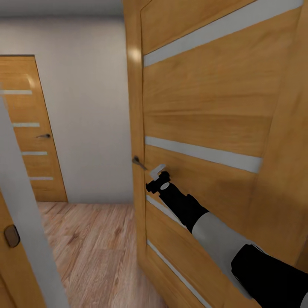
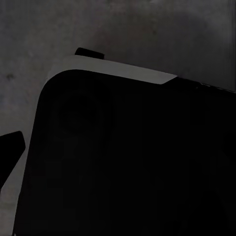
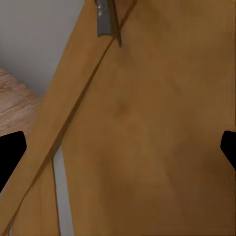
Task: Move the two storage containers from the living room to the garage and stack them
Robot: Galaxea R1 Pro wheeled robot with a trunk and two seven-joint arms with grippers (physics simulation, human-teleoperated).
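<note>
The two storage containers are out of view. My right arm reaches forward to a wooden door (image 1: 205, 111) with pale horizontal stripes. My right gripper (image 1: 156, 174) is close against the door face, just right of and below its grey lever handle (image 1: 137, 161). In the right wrist view the gripper (image 3: 118, 147) is open: its black fingertips (image 3: 11, 147) sit far apart with bare door panel between them, and the handle (image 3: 105, 19) lies ahead. In the left wrist view one black fingertip (image 2: 11, 152) shows beside a dark rounded part of my own body (image 2: 137, 157).
Light wood plank floor (image 1: 98, 248) runs ahead to a white wall (image 1: 90, 128). A second striped wooden door (image 1: 34, 141), shut, stands at the back left. A grey door edge (image 1: 25, 214) slants across close at the front left.
</note>
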